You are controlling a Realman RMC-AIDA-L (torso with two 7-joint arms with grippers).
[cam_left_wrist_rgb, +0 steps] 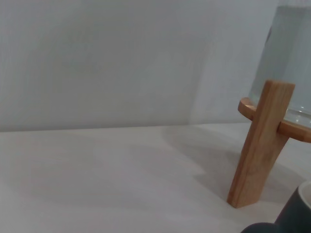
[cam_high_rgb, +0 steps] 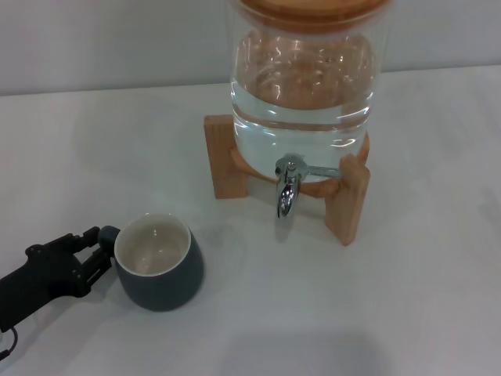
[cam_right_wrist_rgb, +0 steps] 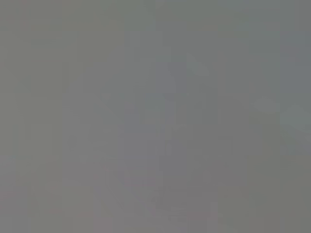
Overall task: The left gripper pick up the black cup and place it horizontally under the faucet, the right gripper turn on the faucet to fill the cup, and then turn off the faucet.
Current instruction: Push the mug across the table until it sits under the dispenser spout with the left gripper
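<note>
Head view: white tabletop (cam_high_rgb: 407, 313), with the black cup (cam_high_rgb: 160, 266) standing upright at near left, mouth up, pale inside empty. Left tool (cam_high_rgb: 100, 249) low at the left edge, on its black arm, reached in to the cup's left side at the small loop handle; fingers (cam_high_rgb: 88, 239) close together right at the handle, touching it or just short of it, grip impossible to tell. Beyond and to the right, big clear glass jar (cam_high_rgb: 301, 78) holding water, seated on a wooden stand (cam_high_rgb: 348, 200) with upright legs at left and right. Faucet (cam_high_rgb: 287, 186) of shiny chrome fixed to the jar's lower front, spout pointed down, short lever handle lying out to the right. Cup well apart from the faucet, nearer and to the left, nothing beneath the spout but bare tabletop. Right tool nowhere seen.

Left wrist view: one wooden leg (cam_left_wrist_rgb: 260, 145) of the stand upright on the pale tabletop (cam_left_wrist_rgb: 97, 179), the stand's ring and the jar's glass wall (cam_left_wrist_rgb: 286, 63) behind it. Dark rounded side of the cup (cam_left_wrist_rgb: 294, 216) cut off at the picture's corner, a sliver of pale rim above it. Plain grey wall behind. No fingers visible.

Right wrist view: flat grey all over, nothing made out.
</note>
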